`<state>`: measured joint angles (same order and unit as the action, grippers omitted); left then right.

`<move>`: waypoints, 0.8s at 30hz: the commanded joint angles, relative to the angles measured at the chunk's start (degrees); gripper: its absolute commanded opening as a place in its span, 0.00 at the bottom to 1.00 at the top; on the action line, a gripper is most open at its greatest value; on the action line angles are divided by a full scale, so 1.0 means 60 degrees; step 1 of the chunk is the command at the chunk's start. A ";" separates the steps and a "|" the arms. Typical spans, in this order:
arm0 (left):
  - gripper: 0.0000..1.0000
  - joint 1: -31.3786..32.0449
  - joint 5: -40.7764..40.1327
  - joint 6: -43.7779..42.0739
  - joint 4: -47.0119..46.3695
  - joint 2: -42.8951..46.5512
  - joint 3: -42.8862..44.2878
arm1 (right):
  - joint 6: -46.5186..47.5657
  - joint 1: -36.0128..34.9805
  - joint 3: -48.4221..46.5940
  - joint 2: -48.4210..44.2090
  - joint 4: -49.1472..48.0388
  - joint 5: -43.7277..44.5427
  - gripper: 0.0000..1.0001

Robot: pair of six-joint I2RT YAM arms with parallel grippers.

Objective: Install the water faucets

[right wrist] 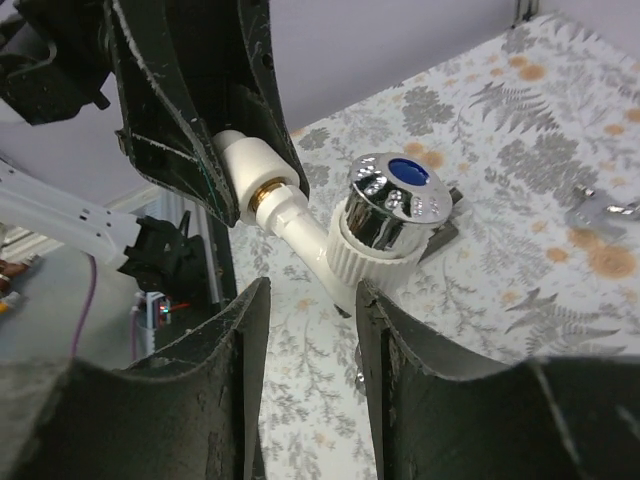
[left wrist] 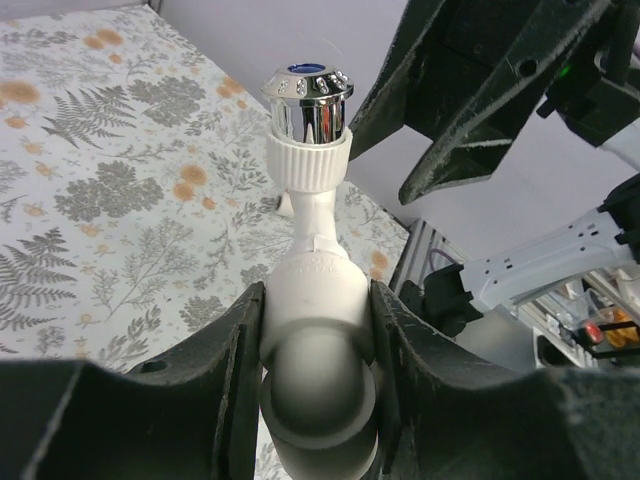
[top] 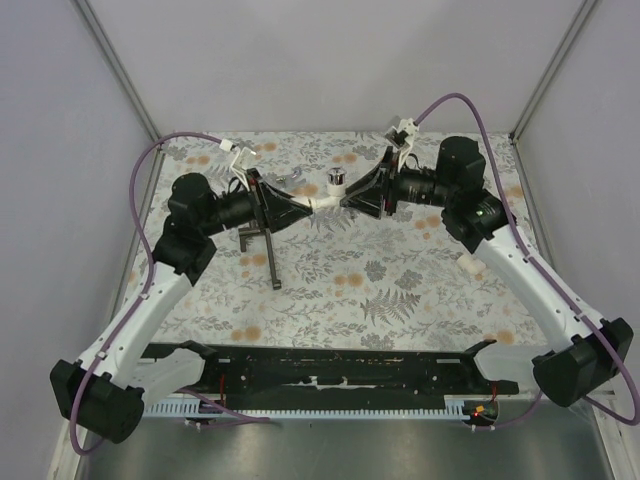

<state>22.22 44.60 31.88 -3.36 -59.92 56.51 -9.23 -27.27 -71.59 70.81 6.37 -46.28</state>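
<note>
Faucet [right wrist: 300, 225]: above the counter [top: 400, 290], between both claws.
Left claw [left wrist: 318, 292]: holding the faucet's white body.
Right claw [right wrist: 310, 295]: narrow gap, tips just beside the faucet's shiny cap.

We find no text, label, brand, number or sign that we can read in any of the three views. In the left wrist view, at the lower middle of the frame, the white water faucet [left wrist: 318, 330] bears faint raised marks on its body just above the bend. They are too small and soft for us to make out.
</note>
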 commanded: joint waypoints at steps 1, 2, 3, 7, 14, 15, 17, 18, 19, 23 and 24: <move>0.02 0.0150 0.1515 -0.1093 -0.1650 0.0655 -0.0131 | -0.1871 -0.0040 -0.0549 0.0752 0.0651 0.0125 0.47; 0.02 0.0135 0.1677 -0.1181 -0.1827 0.0772 -0.0175 | -0.2091 -0.0026 -0.0534 0.0840 0.0797 0.0198 0.47; 0.02 0.0149 0.1794 -0.1313 -0.2017 0.0845 -0.0204 | -0.2311 -0.0011 -0.0534 0.0942 0.1016 0.0272 0.47; 0.02 0.0150 0.2001 -0.1709 -0.2166 0.1007 -0.0292 | -0.2869 0.0252 -0.0505 0.1294 0.1559 0.0287 0.48; 0.02 0.0150 0.0377 -0.1417 -0.0879 0.0846 -0.0263 | -0.1570 0.0472 -0.0504 0.0564 0.1633 0.0418 0.65; 0.02 0.0135 0.0200 -0.1373 -0.0775 0.0817 -0.0263 | -0.1131 0.0458 -0.0490 0.0417 0.1662 0.0404 0.69; 0.02 0.0149 -0.0035 -0.1125 -0.0977 0.0832 -0.0423 | -0.0515 0.0472 -0.0388 0.0139 0.1648 0.0390 0.74; 0.02 0.0150 -0.0123 -0.0892 -0.1225 0.0861 -0.0540 | -0.0207 0.0487 -0.0315 -0.0007 0.1590 0.0317 0.76; 0.02 0.0135 -0.0269 -0.0643 -0.1373 0.0846 -0.0585 | 0.0071 0.0472 -0.0213 -0.0139 0.1517 0.0273 0.78; 0.02 0.0121 -0.1482 0.0586 -0.1258 0.0627 -0.0571 | 0.1446 0.0472 0.0548 -0.0856 0.0800 0.0199 0.85; 0.02 0.0135 -0.1776 0.0924 -0.1141 0.0539 -0.0556 | 0.1915 0.0472 0.0666 -0.1004 0.0668 0.0170 0.86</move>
<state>22.98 41.82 28.18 -7.11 -56.60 52.53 -9.69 -24.51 -70.76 68.86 15.09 -45.10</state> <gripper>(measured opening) 0.459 0.837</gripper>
